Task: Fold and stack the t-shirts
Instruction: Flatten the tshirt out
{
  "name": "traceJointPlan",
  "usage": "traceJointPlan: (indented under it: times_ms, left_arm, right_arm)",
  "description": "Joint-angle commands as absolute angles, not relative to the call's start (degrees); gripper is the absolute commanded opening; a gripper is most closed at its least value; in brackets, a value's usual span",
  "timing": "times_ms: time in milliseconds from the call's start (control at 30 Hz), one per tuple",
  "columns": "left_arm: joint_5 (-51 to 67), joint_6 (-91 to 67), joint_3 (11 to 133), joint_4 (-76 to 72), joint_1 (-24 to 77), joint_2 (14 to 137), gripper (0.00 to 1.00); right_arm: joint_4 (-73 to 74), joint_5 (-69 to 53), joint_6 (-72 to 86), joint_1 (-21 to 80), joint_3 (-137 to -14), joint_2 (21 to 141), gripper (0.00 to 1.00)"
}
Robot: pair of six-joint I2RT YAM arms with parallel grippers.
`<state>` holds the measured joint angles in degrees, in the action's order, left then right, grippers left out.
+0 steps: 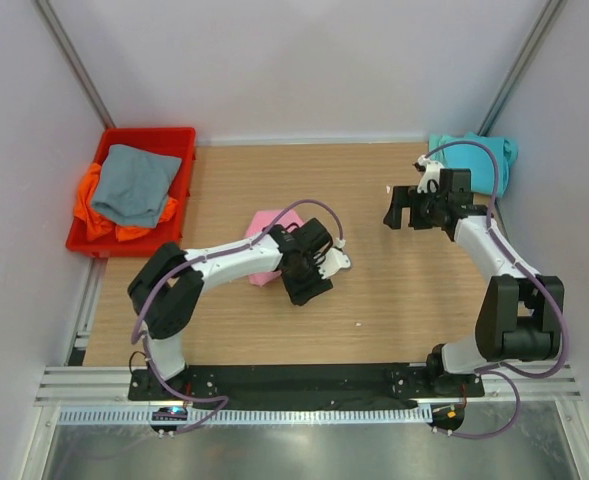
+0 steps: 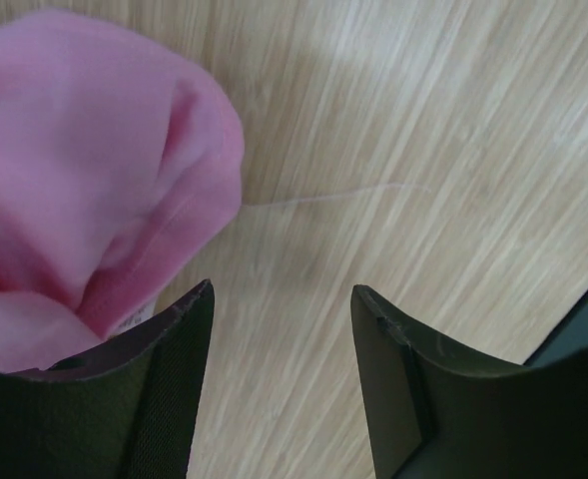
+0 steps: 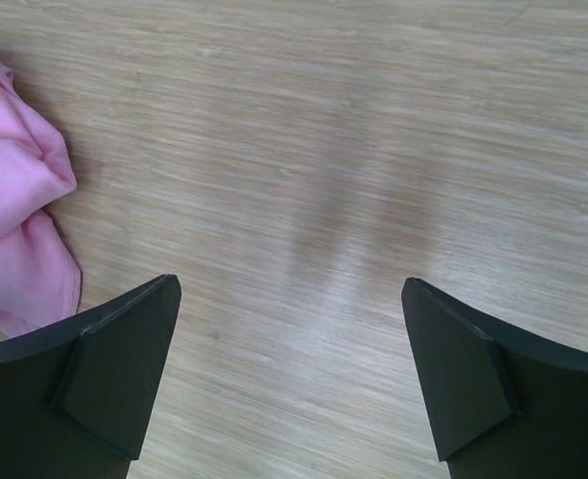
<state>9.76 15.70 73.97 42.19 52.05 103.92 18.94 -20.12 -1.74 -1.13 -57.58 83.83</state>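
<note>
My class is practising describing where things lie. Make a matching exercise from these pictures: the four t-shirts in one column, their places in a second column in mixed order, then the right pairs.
Column 1
1. pink t-shirt
2. teal t-shirt
3. grey t-shirt
4. orange t-shirt

Column 2
A. far right corner of the table
B. in the red bin, underneath another shirt
C. middle of the table
D. in the red bin, on top

Pairs: 1-C, 2-A, 3-D, 4-B
</note>
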Motion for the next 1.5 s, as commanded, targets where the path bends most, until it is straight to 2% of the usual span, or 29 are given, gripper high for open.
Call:
traceJointPlan:
  times_ms: [0,267,433,567,633,667,833,967,1167,1333,1467]
  left_arm:
    - [7.56,16.96,78.92,41.84,53.44,105.99,0.58]
    - [6.33,16.17,82.53,42.10,54.05,112.58,0.56]
    - [4.05,15.82,84.72,41.84,54.05,116.19,0.48]
    - [2.11,15.47,86.04,41.75,54.05,118.30,0.33]
    - [1.32,15.03,86.13,41.40,54.05,118.56,0.24]
    - [0.80,14.77,86.13,41.14,54.05,118.30,0.16]
    - [-5.25,16.34,86.13,40.78,54.05,112.96,0.00]
    - [-9.13,20.55,88.67,41.39,54.14,101.10,0.00]
    - [-12.03,25.64,105.00,50.89,54.05,89.40,0.00]
    - [-15.99,34.00,116.35,53.44,53.97,89.38,0.00]
    - [-12.93,36.56,125.40,53.43,54.05,94.72,0.00]
  right_arm:
    - [16.96,-18.54,-2.99,-1.23,-58.36,80.24,1.00]
    - [17.40,-19.34,-3.43,-1.58,-58.45,80.60,1.00]
    - [17.40,-18.64,-3.87,-1.67,-58.10,79.98,1.00]
    - [17.23,-18.37,-3.96,-1.93,-57.83,79.19,1.00]
    - [17.40,-18.37,-3.87,-2.11,-57.83,79.28,1.00]
    - [17.40,-18.46,-3.87,-2.28,-57.75,79.19,1.00]
    - [17.66,-18.19,-3.25,-2.99,-58.09,78.49,1.00]
    - [17.05,-19.41,-2.90,-2.99,-57.92,76.99,1.00]
    - [16.17,-23.55,-2.55,-3.08,-57.13,76.55,1.00]
    - [14.42,-22.06,-2.72,-3.08,-56.51,76.20,1.00]
    - [13.71,-20.74,-1.24,-3.60,-56.69,76.03,1.00]
